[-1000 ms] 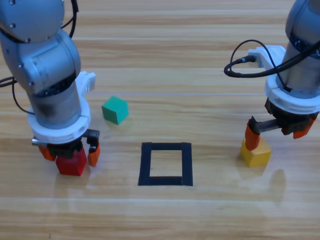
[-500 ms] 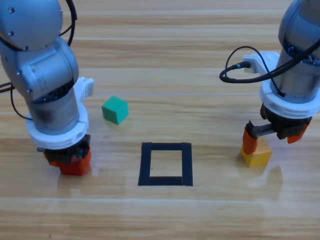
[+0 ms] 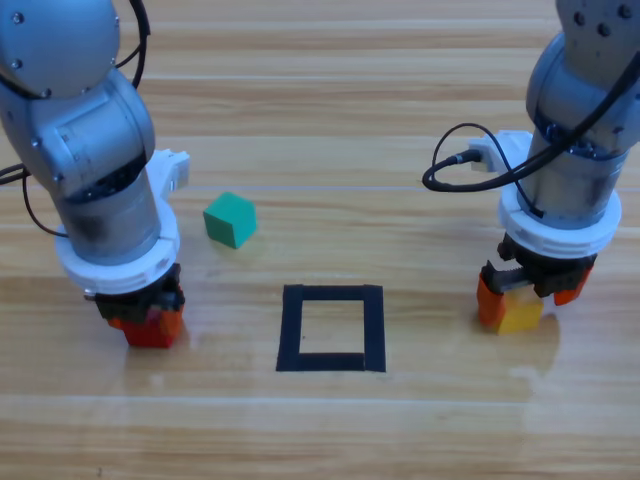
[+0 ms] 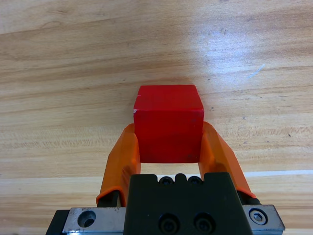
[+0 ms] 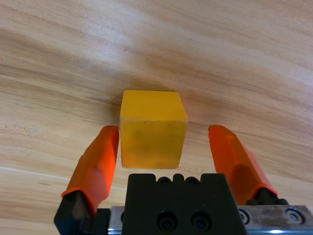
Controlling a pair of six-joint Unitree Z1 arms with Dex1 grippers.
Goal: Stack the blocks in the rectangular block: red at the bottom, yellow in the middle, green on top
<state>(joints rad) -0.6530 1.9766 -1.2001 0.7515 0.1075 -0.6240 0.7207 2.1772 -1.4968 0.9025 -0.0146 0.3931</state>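
Nothing stacked yet: the rectangular block (image 3: 331, 328) at the middle of the bench (image 3: 330, 120) is bare, and all three blocks are outside it. Left pincer (image 4: 169, 147) is clenched on red (image 4: 168, 129) at the near left, well apart from the outline, so red looks ready to carry over; right pincer (image 5: 166, 149) is released, jaws straddling yellow (image 5: 152, 129) at the near right, one jaw touching or nearly so, the other clear. Green (image 3: 230, 219) sits untouched, far-left of the outline; all three placements remain.
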